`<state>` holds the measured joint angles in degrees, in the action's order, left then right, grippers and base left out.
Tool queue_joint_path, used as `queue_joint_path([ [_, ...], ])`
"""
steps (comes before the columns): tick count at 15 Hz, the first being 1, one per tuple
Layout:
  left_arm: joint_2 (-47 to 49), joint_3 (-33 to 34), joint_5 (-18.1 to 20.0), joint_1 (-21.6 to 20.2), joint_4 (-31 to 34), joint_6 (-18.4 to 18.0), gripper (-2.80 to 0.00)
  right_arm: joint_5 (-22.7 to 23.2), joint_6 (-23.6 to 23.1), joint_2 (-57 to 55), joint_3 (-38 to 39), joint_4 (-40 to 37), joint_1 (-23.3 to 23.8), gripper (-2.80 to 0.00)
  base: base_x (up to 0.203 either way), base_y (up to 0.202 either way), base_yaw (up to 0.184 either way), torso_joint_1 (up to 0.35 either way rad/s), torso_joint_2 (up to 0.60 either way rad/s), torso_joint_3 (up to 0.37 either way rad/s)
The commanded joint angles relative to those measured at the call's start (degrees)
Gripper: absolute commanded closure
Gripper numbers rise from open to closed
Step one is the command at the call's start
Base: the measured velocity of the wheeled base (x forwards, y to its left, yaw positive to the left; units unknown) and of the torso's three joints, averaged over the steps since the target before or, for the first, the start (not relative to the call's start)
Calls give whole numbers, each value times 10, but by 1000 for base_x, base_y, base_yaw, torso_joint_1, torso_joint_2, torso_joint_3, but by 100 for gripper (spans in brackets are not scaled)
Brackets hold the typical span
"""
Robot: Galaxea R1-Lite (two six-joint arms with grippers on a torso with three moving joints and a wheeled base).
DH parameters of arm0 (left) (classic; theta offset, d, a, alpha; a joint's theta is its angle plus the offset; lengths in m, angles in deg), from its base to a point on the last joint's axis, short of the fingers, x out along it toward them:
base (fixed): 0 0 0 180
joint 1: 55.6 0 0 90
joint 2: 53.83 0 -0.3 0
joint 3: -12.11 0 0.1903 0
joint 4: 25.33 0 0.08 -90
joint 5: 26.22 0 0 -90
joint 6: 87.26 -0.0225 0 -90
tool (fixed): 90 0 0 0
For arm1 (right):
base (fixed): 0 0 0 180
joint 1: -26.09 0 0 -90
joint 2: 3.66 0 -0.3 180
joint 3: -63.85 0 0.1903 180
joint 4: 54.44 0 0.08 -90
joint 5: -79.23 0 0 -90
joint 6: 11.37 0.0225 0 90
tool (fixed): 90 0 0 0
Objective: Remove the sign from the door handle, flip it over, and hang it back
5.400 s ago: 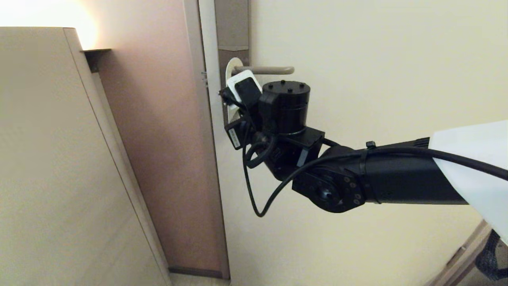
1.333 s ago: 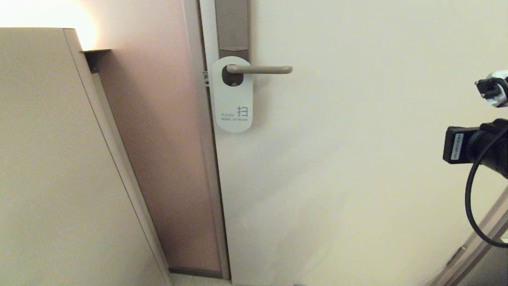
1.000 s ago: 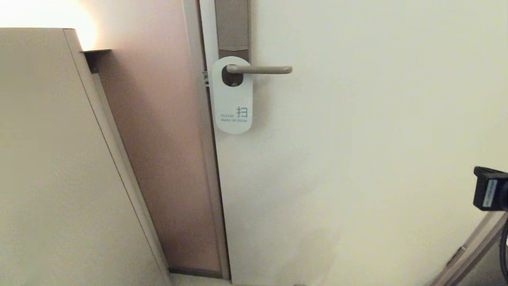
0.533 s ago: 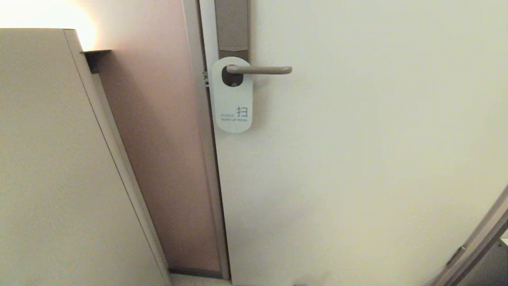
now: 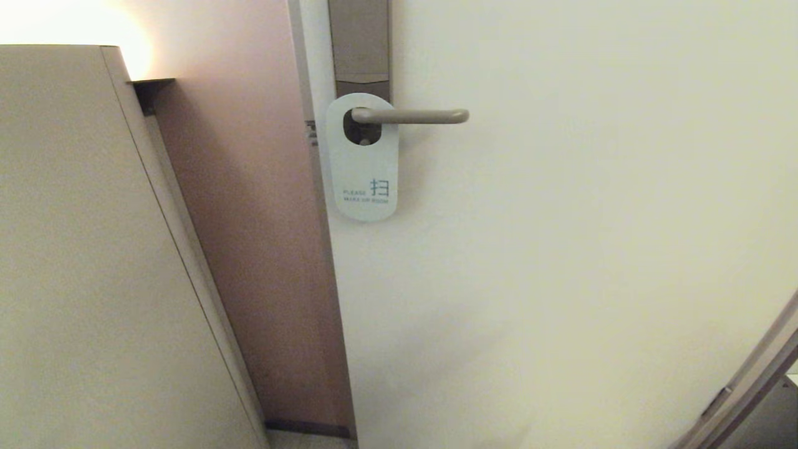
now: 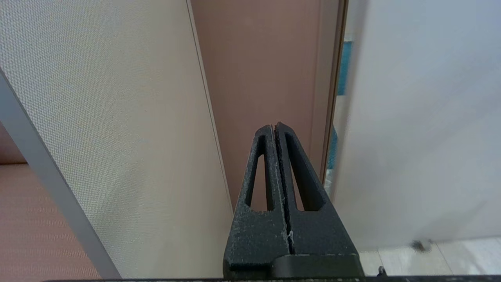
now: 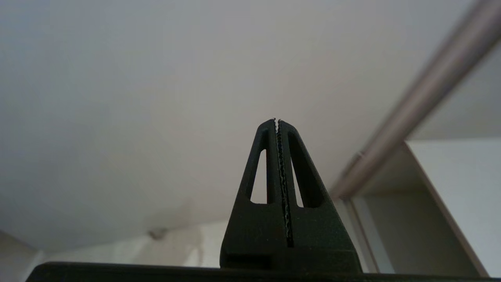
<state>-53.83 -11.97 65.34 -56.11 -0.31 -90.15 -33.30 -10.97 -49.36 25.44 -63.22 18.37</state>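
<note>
Left gripper (image 6: 276, 127): fingers pressed flat together, nothing between them, seen only in its own wrist view, out of the head view. Ahead of its tips, a brownish-pink wall panel (image 6: 266, 62); off to one side, a textured beige cabinet face (image 6: 105, 117); off to the other, the pale edge of the door (image 6: 411, 117), with a narrow gap showing between panel and door.

Right gripper (image 7: 277, 122): closed tip to tip as well, serrated pads meeting, holding nothing, likewise outside the head view. Beyond its tips, only the plain pale door surface (image 7: 176, 86), with a grey-brown frame strip (image 7: 422, 98) running diagonally to one side.

Well away from both grippers, higher up on the door: the sign (image 5: 363, 159), hanging on the door handle (image 5: 411, 116), lever passing through the oval hole, card lying flat and upright against the lock plate (image 5: 360, 40). Pale face outward, blue character and small lettering near the lower rounded end. No contact between either gripper and sign or handle.
</note>
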Motion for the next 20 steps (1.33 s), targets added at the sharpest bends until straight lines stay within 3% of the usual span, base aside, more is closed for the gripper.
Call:
queue_joint_path([
  [1, 1, 0, 0, 0, 0, 0, 0, 37, -4, -4, -20, 1, -3, 0, 0, 0, 0, 0, 0, 0],
  [4, 1, 0, 0, 0, 0, 0, 0, 85, -26, -5, -30, 1, -3, 0, 0, 0, 0, 0, 0, 0],
  [14, 1, 0, 0, 0, 0, 0, 0, 82, -16, 1, 6, -1, 9, 0, -6, 0, -1, 0, 0, 0],
  [20, 1, 0, 0, 0, 0, 0, 0, 65, -3, 81, 114, 1, 40, 0, 0, 0, 0, 0, 0, 0],
])
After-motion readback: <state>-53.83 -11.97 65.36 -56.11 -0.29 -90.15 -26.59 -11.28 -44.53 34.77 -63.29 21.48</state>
